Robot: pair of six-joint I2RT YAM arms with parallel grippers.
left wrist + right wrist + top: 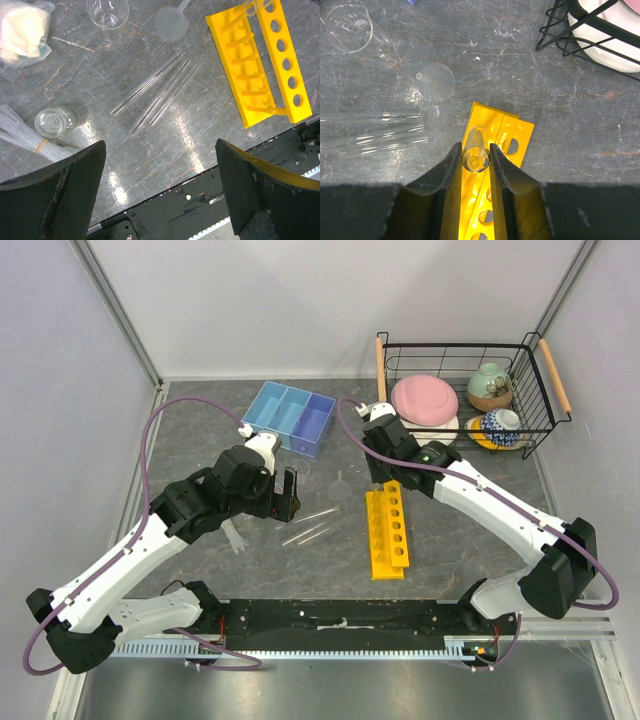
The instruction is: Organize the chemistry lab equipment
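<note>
The left arm (130, 550) hangs with jaws spread wide, while the right arm (490, 502) points down, jaws pinched narrow.

I operate in a robot test cell: white walls (300, 310) on aluminium posts (117, 310), a grey stone-pattern table (440, 550) with my mounting rail (340, 618) at its near edge, test tubes (161, 97), a yellow rack (385, 535).

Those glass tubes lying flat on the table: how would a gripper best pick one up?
Probably around the middle, straight down from above, fingers across its length. The tubes lie flat and close together; the leftmost tube in the left wrist view sits slightly apart, so fingers fit either side.
</note>
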